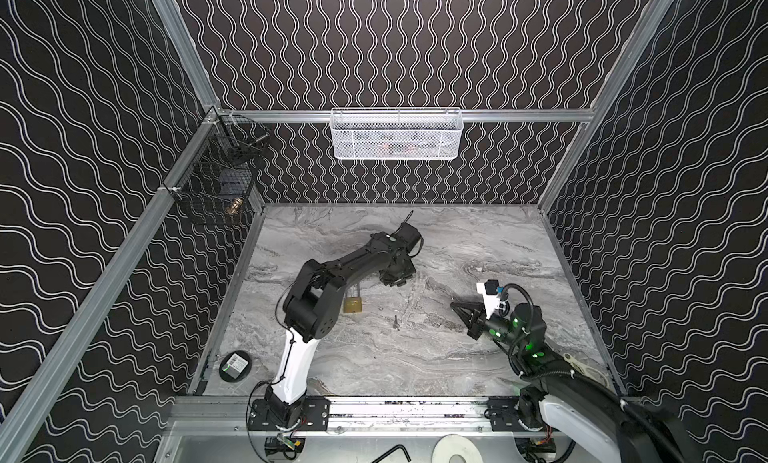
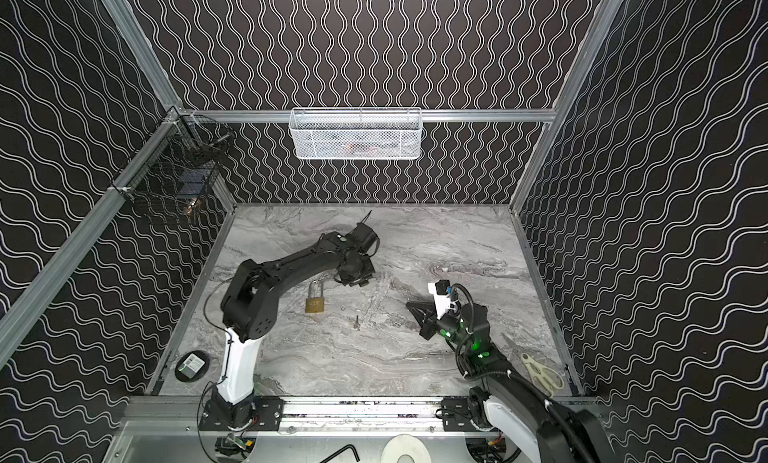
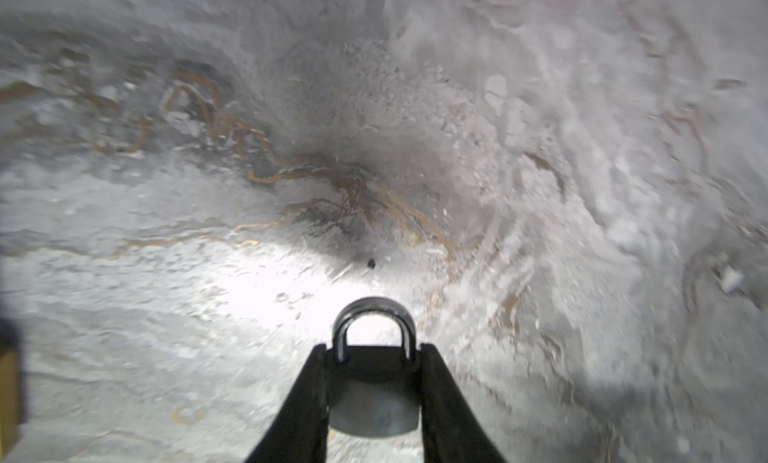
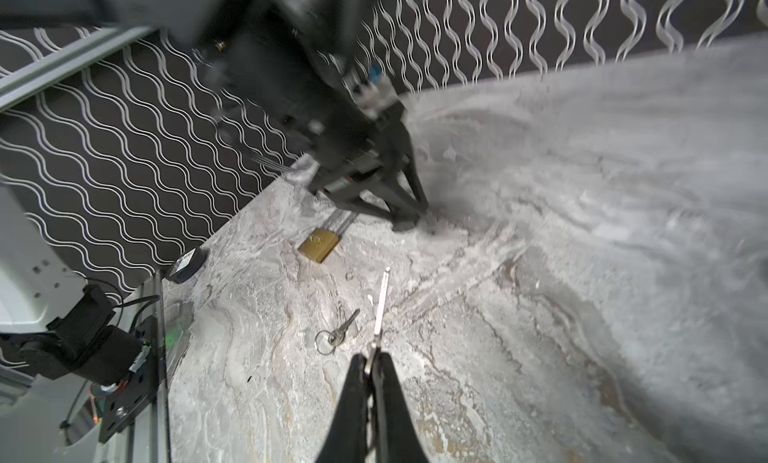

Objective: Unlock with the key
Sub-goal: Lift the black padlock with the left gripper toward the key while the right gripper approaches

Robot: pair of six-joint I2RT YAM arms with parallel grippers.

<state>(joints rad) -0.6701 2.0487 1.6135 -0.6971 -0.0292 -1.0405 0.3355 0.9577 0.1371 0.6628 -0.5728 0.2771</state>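
The grey padlock (image 3: 374, 402) sits between the two fingers of the left end effector (image 3: 374, 351), which press on its sides. Its shackle (image 3: 370, 305) points away from the wrist camera, and both legs seem to sit in the body, so I judge it is locked. In both top views this end effector is low over the table (image 1: 457, 240), a little below the centre of the frame, and it hides the lock there.

The right end effector (image 4: 371, 359), at the right of the centre, is pressed together on a thin key (image 4: 381, 303), which sticks out forward. It looks like a key seen on its edge, but I cannot be sure.

So lock and key are each held, but they are well apart. It remains to bring them together, insert the key, turn it and open the shackle. The keyhole is not visible.

A brass padlock (image 2: 314, 304) and a key on a ring (image 2: 356, 322) lie on the table between the arms, with nothing touching them.
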